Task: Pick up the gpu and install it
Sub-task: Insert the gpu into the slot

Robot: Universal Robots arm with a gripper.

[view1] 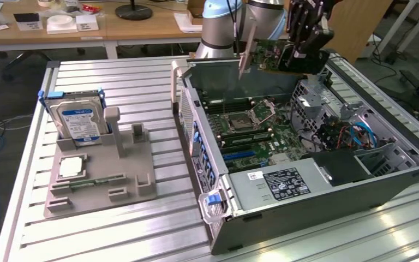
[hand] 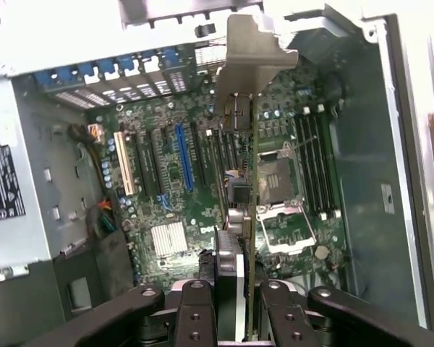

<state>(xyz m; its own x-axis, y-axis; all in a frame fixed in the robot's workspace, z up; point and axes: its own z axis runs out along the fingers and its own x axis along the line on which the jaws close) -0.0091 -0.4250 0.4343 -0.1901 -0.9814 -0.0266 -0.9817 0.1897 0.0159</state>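
My gripper (view1: 305, 50) hangs over the far end of the open computer case (view1: 384, 180), shut on the gpu (view1: 271, 54). The card is held on edge, green board facing the exterior camera, its silver bracket (view1: 245, 54) pointing down toward the case's rear wall. In the wrist view the gpu (hand: 250, 217) appears edge-on between my black fingers (hand: 200, 307), with its bracket (hand: 249, 50) at the far end. It hovers above the motherboard (hand: 166, 188), over the area between the blue slot (hand: 182, 155) and the processor socket (hand: 275, 181), not touching it.
A grey fixture (view1: 100, 180) at the exterior view's left carries a silver hard drive (view1: 78, 123) with a blue-white label. Inside the case lie a power supply (view1: 282, 183), blue cables (view1: 359, 136) and drive bays. Desks stand behind the slatted metal table (view1: 122, 82).
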